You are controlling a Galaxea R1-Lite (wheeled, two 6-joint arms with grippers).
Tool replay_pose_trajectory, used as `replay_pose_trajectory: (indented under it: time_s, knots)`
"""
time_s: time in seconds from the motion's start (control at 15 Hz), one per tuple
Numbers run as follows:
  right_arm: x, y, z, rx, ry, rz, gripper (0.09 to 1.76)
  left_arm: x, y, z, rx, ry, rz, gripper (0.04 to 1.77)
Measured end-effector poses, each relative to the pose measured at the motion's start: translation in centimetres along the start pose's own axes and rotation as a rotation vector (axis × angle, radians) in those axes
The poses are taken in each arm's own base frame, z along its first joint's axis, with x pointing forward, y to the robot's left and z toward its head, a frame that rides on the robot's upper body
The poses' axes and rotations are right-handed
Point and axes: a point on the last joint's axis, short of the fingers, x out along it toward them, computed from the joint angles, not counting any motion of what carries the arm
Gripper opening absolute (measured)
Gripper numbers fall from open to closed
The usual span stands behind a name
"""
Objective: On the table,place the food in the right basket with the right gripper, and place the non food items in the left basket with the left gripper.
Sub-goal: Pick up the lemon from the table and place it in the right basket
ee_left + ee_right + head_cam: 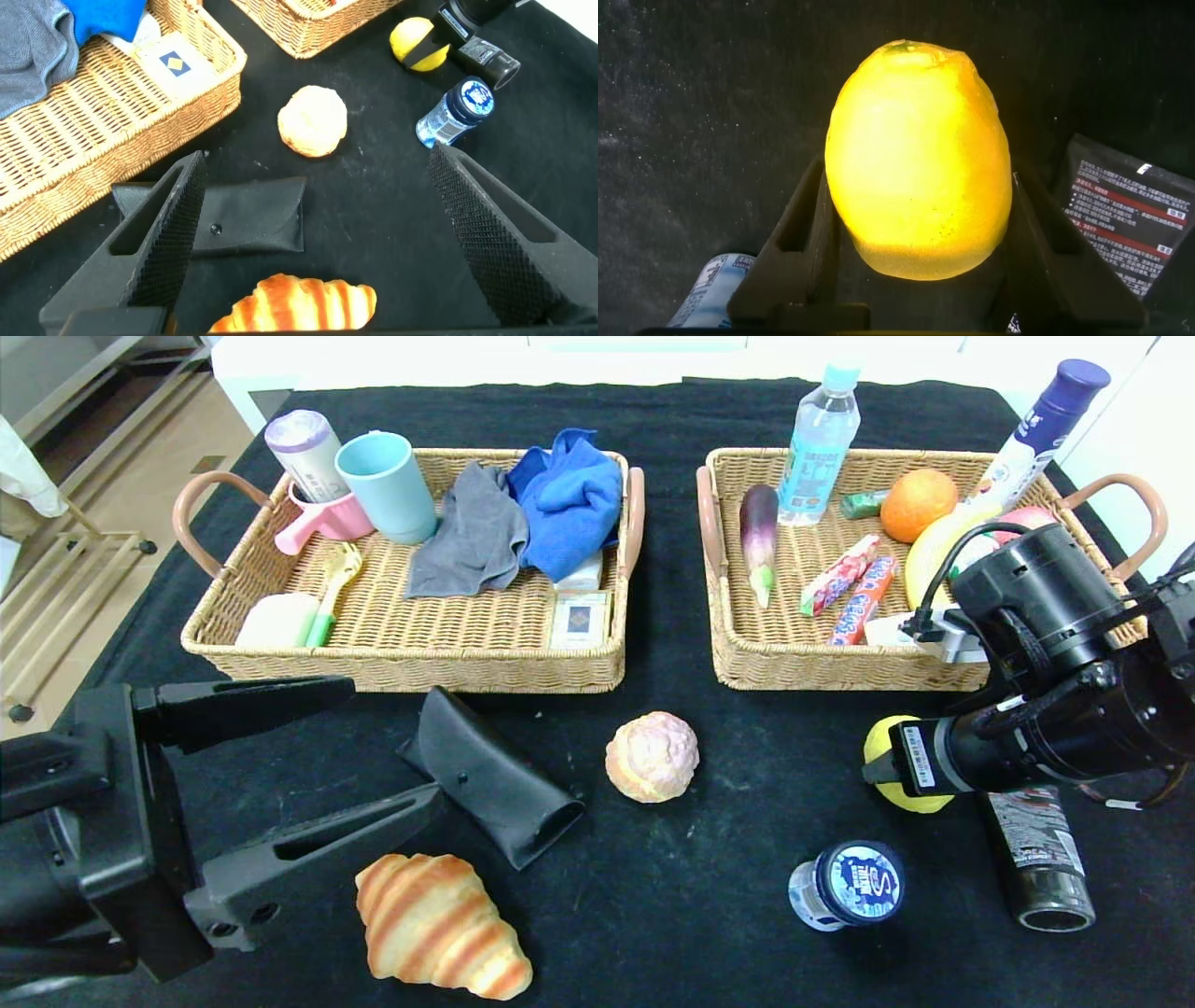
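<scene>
Inside the right basket (747,644) lie an orange (919,504) and eggplant (759,527).

— Showing matte black all over: left gripper (373,751), long flat fingers (173,233) wearing knurled pads.

— Right gripper (882,767) carrying a round wrist, looping black cables, white barcode sticker.

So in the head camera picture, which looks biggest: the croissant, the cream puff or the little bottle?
1. Croissant, clearly biggest, though it also lies nearest the camera.
2. Cream puff.
3. Little bottle, close to the puff in size, so those two are hard to rank.
</scene>
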Motion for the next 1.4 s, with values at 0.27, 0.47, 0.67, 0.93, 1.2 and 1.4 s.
replay_pose_trajectory:
  time_s: [0.27, 0.47, 0.67, 0.93, 1.2, 1.4]
  knots:
    - [-1.3, -0.2, -0.2, 0.002, -0.019, 0.013, 1.03, -0.1, 0.0, -0.1, 0.002, 0.002, -0.001, 1.72]
    - [-3.6, -0.6, -0.6, -0.007, -0.035, 0.032, 1.03, -0.1, -0.1, -0.1, 0.011, 0.001, -0.001, 1.72]
    - [-5.7, -1.1, -1.1, -0.019, -0.060, 0.047, 1.03, -0.1, -0.1, -0.1, 0.011, 0.002, -0.001, 1.72]
    - [-8.9, -1.7, -0.2, -0.023, -0.154, 0.072, 1.03, -0.1, 0.0, -0.1, 0.012, 0.001, 0.000, 1.72]
    - [-11.3, -1.7, 1.9, -0.040, -0.265, 0.096, 1.03, -0.1, 0.0, 0.0, 0.013, -0.005, 0.001, 1.72]
    - [-11.1, -1.2, 3.5, -0.046, -0.300, 0.097, 1.03, -0.1, 0.0, 0.1, 0.013, -0.005, 0.001, 1.72]
